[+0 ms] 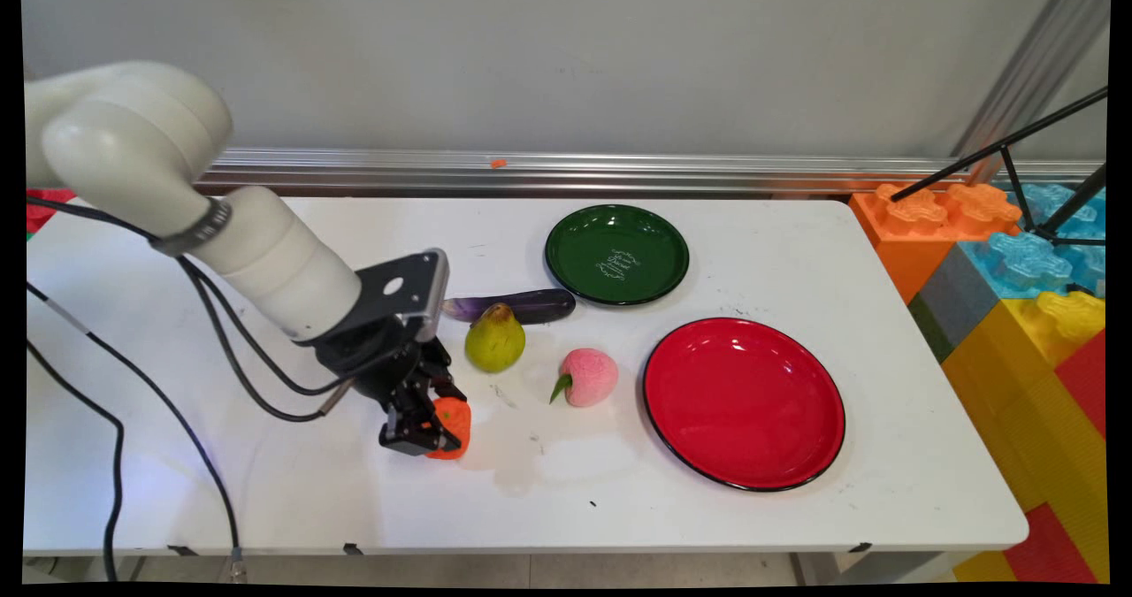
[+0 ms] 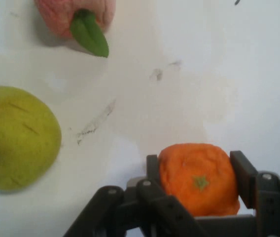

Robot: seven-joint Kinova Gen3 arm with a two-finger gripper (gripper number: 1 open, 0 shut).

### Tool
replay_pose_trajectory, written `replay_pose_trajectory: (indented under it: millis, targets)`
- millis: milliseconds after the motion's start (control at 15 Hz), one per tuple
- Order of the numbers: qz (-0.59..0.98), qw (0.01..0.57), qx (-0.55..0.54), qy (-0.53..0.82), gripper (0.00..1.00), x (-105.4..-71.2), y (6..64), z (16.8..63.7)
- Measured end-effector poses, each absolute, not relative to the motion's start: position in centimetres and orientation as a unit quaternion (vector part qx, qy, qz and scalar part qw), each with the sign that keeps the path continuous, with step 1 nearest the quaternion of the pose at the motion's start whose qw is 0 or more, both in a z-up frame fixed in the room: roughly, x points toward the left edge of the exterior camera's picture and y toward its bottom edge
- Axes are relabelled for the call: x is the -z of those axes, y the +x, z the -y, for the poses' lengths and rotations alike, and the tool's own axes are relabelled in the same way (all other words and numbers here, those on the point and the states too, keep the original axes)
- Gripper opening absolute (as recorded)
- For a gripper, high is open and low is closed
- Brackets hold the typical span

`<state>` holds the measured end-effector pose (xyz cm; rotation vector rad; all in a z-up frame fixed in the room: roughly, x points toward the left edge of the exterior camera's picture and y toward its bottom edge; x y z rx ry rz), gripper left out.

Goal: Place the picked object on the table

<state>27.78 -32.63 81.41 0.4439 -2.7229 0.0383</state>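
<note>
My gripper [image 1: 433, 433] is low over the table, and an orange toy tangerine [image 1: 453, 424] sits between its two fingers. In the hand view the tangerine [image 2: 199, 178] fills the gap, with a finger pad [image 2: 242, 177] pressed against each side, so my gripper [image 2: 198, 180] is shut on it. The fruit is held in the air above the white table [image 1: 619, 491]. A green pear [image 1: 494, 340] stands close behind and right of the gripper, and the pear [image 2: 17, 138] shows at the hand view's left.
A pink peach with a green leaf [image 1: 587, 377] lies right of the pear. A purple eggplant [image 1: 522, 305] lies behind the pear. A green plate [image 1: 616, 254] sits at the back, a red plate [image 1: 743, 402] at the right. Coloured blocks [image 1: 1017, 314] border the table's right end.
</note>
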Motion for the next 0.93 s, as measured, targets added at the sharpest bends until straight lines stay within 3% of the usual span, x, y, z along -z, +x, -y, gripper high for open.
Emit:
replay_pose_trajectory:
  millis: [733, 800, 933]
  targets:
    - [0.971, 0.198, -0.026, 0.135, 0.0, -79.1, 26.0, 34.3]
    - [0.971, 0.198, -0.026, 0.134, 1.0, -79.0, 25.9, 34.3]
    - [0.971, 0.198, -0.027, 0.132, 1.0, -78.9, 25.7, 34.5]
